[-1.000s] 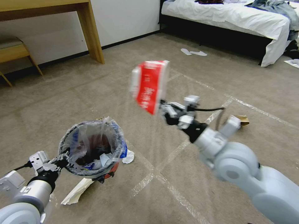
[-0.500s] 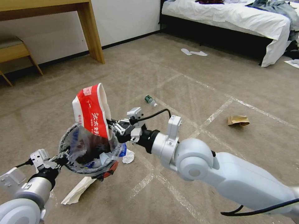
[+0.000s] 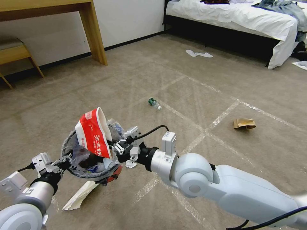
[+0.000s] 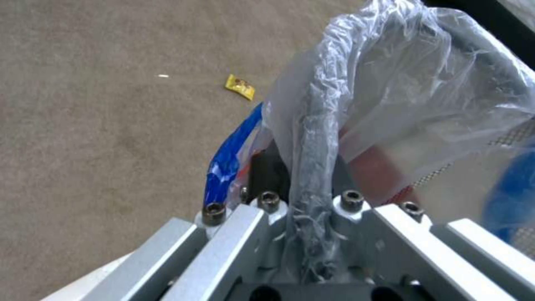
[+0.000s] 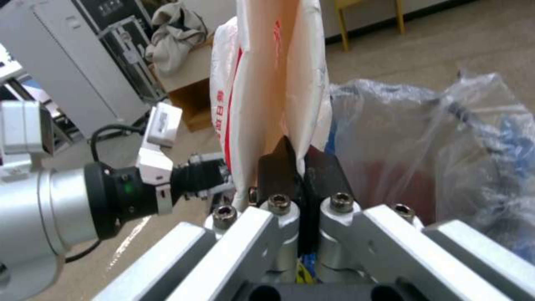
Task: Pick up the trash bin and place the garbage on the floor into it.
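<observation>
The trash bin (image 3: 110, 174), dark mesh with a crinkled clear liner (image 5: 418, 142), hangs just above the floor (image 3: 198, 89) at the lower left. My left gripper (image 3: 65, 159) is shut on its rim (image 4: 312, 138), beside the blue patch (image 4: 228, 154). My right gripper (image 3: 113, 148) is shut on a red-and-white carton (image 3: 94, 132), pinching its lower edge (image 5: 267, 83). The carton stands tilted above the bin's mouth. More garbage lies on the carpet: a green-labelled bottle (image 3: 153, 103), a brown paper bag (image 3: 244, 123), a white tissue (image 3: 130, 164) and a white paper (image 3: 78, 196).
A wooden table leg (image 3: 94, 32) and a low wooden seat (image 3: 12, 51) stand at the back left. A bed (image 3: 240, 19) with white sheets fills the back right, slippers (image 3: 198, 53) before it. A yellow wrapper (image 4: 240, 86) lies on the carpet.
My right arm swung left and down, carrying the carton from mid-air over the floor to the bin's mouth. The bin and left gripper stayed put.
</observation>
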